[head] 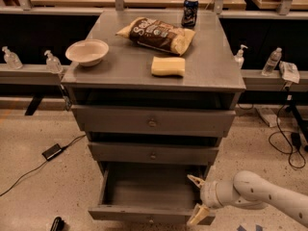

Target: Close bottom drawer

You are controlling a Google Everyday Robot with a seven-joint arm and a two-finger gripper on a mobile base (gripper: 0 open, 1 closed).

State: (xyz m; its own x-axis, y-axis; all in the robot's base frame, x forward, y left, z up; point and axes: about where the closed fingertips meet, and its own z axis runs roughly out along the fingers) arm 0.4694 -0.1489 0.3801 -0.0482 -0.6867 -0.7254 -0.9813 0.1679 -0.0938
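Note:
The bottom drawer (144, 214) of the grey cabinet (154, 76) is pulled out, showing its plain grey inside; a small round knob sits at the centre of its front. My gripper (197, 199) is at the drawer's right front corner, open, with its tan fingers (198, 214) spread one above the other. The lower finger lies against the drawer's front right end, the upper finger over the right side wall. My white arm (260, 194) reaches in from the right.
The two drawers above are shut. On top lie a white bowl (87, 52), a chip bag (156, 34), a yellow sponge (168, 66) and a soda can (190, 11). A black adapter and cable (51, 151) lie on the floor at left.

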